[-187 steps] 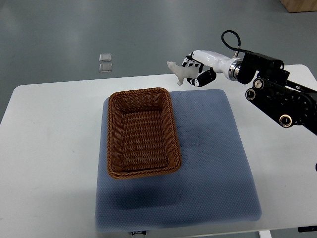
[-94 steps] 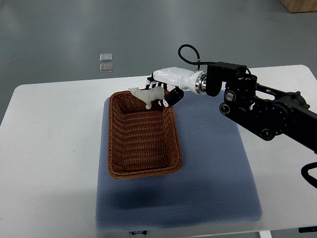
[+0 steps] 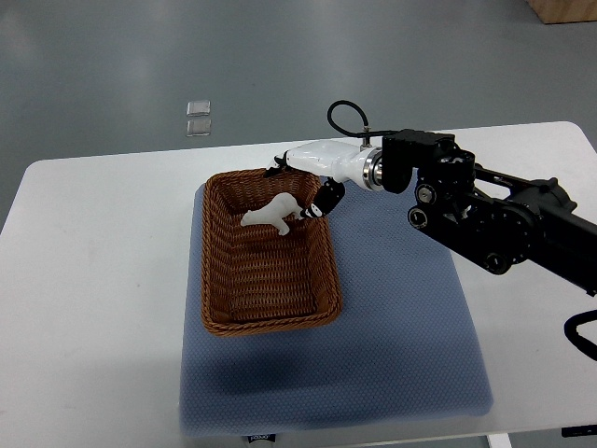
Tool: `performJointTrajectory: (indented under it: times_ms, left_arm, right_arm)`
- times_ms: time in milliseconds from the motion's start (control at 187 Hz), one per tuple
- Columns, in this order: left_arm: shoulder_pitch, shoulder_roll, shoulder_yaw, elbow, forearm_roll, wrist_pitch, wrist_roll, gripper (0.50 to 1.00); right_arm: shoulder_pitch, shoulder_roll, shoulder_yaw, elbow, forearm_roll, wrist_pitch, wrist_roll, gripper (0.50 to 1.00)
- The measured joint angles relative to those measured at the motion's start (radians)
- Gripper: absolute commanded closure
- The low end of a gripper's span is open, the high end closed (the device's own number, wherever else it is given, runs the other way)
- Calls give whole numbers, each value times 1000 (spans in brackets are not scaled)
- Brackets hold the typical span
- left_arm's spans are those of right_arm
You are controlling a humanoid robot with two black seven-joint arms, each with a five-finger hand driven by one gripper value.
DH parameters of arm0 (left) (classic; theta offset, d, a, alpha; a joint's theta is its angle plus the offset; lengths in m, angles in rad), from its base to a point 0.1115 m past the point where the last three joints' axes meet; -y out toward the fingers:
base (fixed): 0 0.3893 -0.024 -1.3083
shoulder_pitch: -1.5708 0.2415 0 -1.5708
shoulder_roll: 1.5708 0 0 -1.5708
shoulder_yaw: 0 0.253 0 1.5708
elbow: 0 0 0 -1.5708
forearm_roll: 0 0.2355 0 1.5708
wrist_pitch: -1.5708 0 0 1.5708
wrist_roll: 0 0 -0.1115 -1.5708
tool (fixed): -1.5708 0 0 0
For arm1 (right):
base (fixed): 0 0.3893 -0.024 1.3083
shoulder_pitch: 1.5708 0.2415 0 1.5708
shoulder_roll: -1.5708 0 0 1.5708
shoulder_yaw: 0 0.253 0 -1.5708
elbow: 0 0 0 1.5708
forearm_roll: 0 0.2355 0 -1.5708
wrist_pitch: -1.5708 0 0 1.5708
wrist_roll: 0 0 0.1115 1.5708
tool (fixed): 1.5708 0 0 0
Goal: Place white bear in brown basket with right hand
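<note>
Bear: the small white toy bear [image 3: 273, 214] is inside the top end of the brown woven basket [image 3: 216, 280], tilted, resting on the basket floor.
Hand: your white right hand with black fingertips [image 3: 308, 191] is right beside the bear. The fingers are opening to let the bear go.
Basket: it sits on the blue-grey soft mat [image 3: 401, 317] on the white table [image 3: 93, 280].
Risk one: the bear is close to the right wall. If it bumps the rim, it may tip out onto the mat.
Risk two: if you pull back low, your fingers could catch the rim and drag the basket.
Left hand: you cannot see it.
</note>
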Motion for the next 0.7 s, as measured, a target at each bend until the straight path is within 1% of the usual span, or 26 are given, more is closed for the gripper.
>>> performJointTrajectory:
  times_ms: [117,166,331,422,513,641,700]
  left_arm:
    - [0,0,0,0,0,0,0,500]
    - [0,0,0,0,0,0,0,500]
    - [0,0,0,0,0,0,0,500]
    - [0,0,0,0,0,0,0,500]
    - [0,0,0,0,0,0,0,500]
    - [0,0,0,0,0,0,0,500]
    - [0,0,0,0,0,0,0,500]
  right_arm:
    - [0,0,18,-5,14,-8,0,636]
    - [-2,-2,30,-8,23,-15,0,605]
    - [-36,-14,132,-30,141,-44,-1,603]
    - [-48,-22,196,-51,283,-50,-1,603]
    - [-67,-38,249,-87,437,-64,-2,589]
    - [-87,-51,290,-154,665,-102,-1,583]
    - [-97,-54,295,-202,800,-131,0,579]
